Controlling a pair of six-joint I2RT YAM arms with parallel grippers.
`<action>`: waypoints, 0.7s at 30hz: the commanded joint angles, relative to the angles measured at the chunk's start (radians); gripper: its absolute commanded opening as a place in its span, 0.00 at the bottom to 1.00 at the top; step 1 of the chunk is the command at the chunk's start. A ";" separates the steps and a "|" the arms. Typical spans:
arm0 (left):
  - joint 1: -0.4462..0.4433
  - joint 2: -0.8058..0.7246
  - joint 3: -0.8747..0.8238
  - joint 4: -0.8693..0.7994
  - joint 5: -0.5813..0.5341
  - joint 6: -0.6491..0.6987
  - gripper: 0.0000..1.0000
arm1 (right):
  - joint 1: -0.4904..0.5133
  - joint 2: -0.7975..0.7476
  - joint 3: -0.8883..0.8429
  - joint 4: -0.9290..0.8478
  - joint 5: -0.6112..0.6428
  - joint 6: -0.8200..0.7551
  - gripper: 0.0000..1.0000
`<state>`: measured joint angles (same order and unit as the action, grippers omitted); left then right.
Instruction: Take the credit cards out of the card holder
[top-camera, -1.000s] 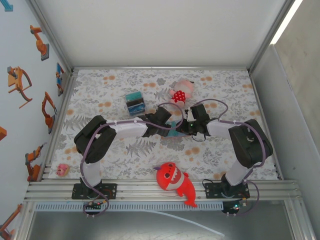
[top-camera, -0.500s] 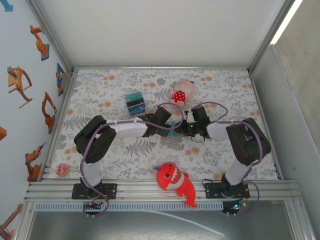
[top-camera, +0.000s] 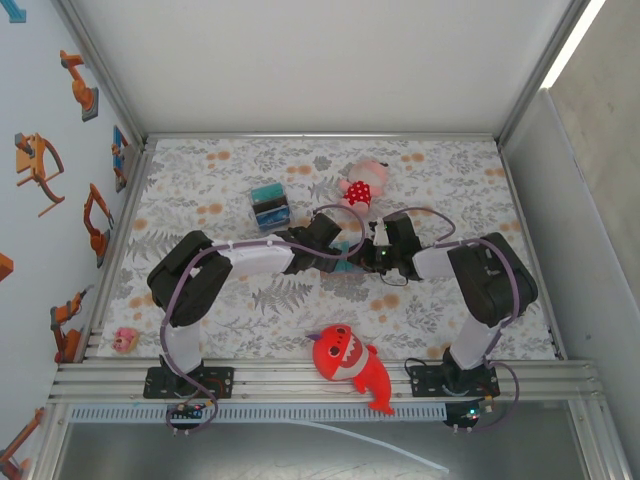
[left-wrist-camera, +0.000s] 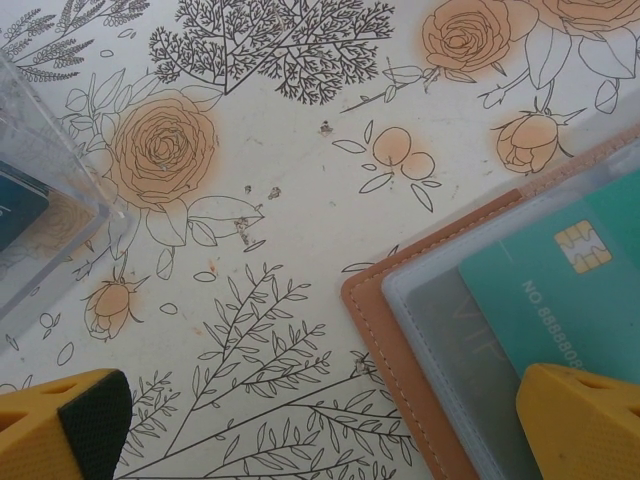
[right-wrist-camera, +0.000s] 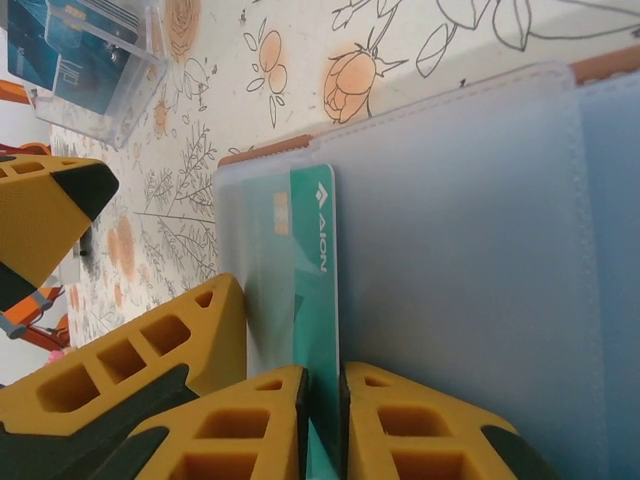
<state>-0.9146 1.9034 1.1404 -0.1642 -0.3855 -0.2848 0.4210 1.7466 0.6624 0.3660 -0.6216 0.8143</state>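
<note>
**Right gripper** (right-wrist-camera: 322, 425): yellow two-finger pincer, closing on the edge of a thin teal credit card (right-wrist-camera: 312, 250) with a gold chip. The card lies partly under a frosted clear pocket, partly bare.

**Left gripper** (left-wrist-camera: 320, 430): jaws spread wide and holding nothing. One fingertip is over the holder's corner, the other over bare cloth.

**Tan-brown stitched leather card holder** (left-wrist-camera: 385, 330): lies open and flat on the floral tablecloth (left-wrist-camera: 300, 180), mid-table between both grippers.

**Clear plastic box** (top-camera: 268, 207): holds teal and blue cards, to the left and behind the holder.

**Pink plush doll in red spotted dress** (top-camera: 360, 182): behind the grippers.

**Red plush shark** (top-camera: 348, 362): near the front edge.

**Small pink toy** (top-camera: 124, 340): front left corner.
</note>
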 joint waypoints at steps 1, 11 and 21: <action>-0.004 0.013 -0.028 -0.057 0.030 -0.003 1.00 | 0.001 0.016 -0.008 0.051 -0.027 0.008 0.12; 0.000 -0.003 -0.028 -0.066 0.006 0.007 0.99 | -0.025 -0.015 -0.021 0.012 0.004 -0.016 0.03; 0.016 -0.018 -0.035 -0.067 -0.002 0.012 0.99 | -0.028 -0.106 0.028 -0.263 0.139 -0.149 0.00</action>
<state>-0.9077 1.8992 1.1362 -0.1616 -0.3923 -0.2844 0.4011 1.6707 0.6674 0.2546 -0.5770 0.7353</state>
